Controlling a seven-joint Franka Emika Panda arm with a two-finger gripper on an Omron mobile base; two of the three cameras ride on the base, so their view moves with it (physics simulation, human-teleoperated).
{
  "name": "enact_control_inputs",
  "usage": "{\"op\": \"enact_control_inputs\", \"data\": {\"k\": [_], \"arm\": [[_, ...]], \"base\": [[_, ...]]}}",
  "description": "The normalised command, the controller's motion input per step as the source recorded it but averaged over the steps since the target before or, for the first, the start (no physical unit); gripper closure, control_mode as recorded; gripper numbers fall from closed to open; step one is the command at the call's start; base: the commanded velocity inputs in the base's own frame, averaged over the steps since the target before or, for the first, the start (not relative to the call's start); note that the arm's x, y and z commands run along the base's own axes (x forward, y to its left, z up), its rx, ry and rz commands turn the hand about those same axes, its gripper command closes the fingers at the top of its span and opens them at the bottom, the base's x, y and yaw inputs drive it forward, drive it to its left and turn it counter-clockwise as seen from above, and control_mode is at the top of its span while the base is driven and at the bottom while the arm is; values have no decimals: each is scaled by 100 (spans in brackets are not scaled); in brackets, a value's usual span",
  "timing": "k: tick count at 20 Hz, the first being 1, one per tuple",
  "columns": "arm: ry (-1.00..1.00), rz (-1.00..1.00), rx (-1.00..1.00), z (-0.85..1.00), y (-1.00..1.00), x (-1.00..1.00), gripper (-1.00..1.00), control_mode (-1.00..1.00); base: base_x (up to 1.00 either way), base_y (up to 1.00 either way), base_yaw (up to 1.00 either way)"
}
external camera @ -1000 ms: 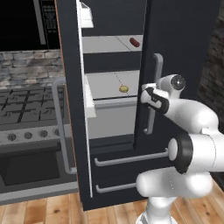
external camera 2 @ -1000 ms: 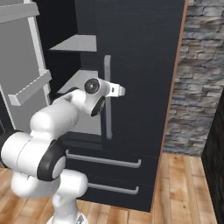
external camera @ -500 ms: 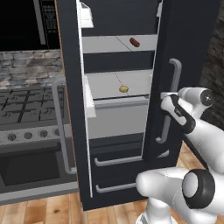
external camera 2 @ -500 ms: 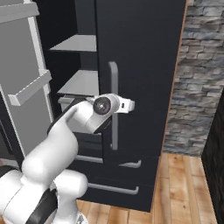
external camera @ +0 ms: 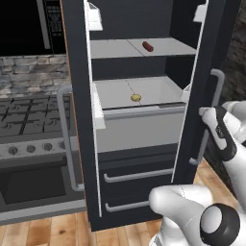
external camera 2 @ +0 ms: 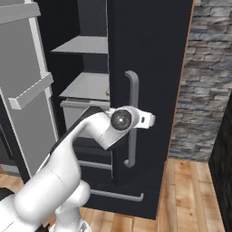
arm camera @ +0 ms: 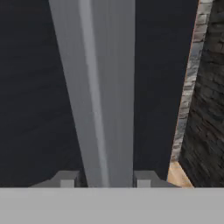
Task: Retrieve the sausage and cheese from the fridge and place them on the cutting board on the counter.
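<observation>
One sausage (external camera: 148, 46), one cheese (external camera: 136, 98)

sausage (external camera: 148, 46) on shelf above cheese (external camera: 136, 98)

Inside the fridge (external camera: 77, 120) two light grey shelves are sitting one above the other. The upper shelf (external camera: 115, 48) is carrying the sausage (external camera: 148, 46), lying toward its back right part. The lower shelf (external camera: 120, 91) is holding the cheese (external camera: 136, 98) near its front edge, about midway along (a small pale lump, resting apart from the walls).
</observation>
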Motion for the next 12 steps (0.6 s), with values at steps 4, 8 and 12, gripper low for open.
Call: {"op": "enact_control_inputs", "data": {"k": [4, 8, 12], "arm": [[24, -5, 0, 23, -32, -44, 100, -100], [27, -12, 0, 18, 5, -42, -100, -100], [13, -12, 0, 10, 8, -62, -100, -100]], "base": [[0, 0, 0], [0, 0, 0], [0, 0, 0]]}}
